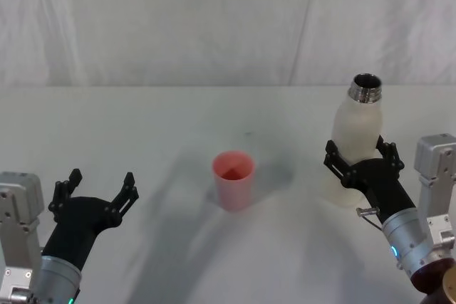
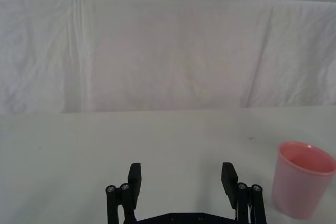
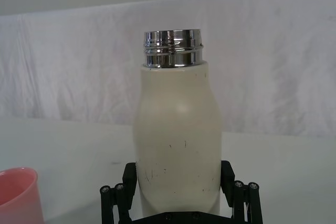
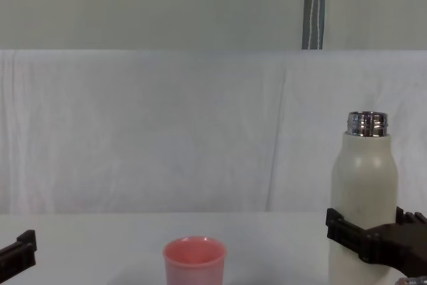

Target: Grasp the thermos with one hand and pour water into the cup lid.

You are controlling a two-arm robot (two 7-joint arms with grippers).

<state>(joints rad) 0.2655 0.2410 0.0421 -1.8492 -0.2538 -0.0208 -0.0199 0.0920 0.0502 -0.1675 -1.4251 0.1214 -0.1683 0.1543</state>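
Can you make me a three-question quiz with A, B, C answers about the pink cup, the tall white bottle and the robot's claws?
1. Where does the small pink plastic cup stand?
A. Between the two claws
B. On top of the bottle
C. Inside the left claw

2. What colour is the neck of the tall cream-white bottle?
A. Pink
B. Shiny silver steel
C. Black

3. What is the left claw doing?
A. Squeezing the cup
B. Holding the bottle
C. Open, holding nothing

Answers:
1. A, since the head view shows the cup on the white table with the left claw to one side and the right claw to the other.
2. B, since the threaded neck gleams like metal above the matte body.
3. C, since its fingers are spread apart with bare table between them.
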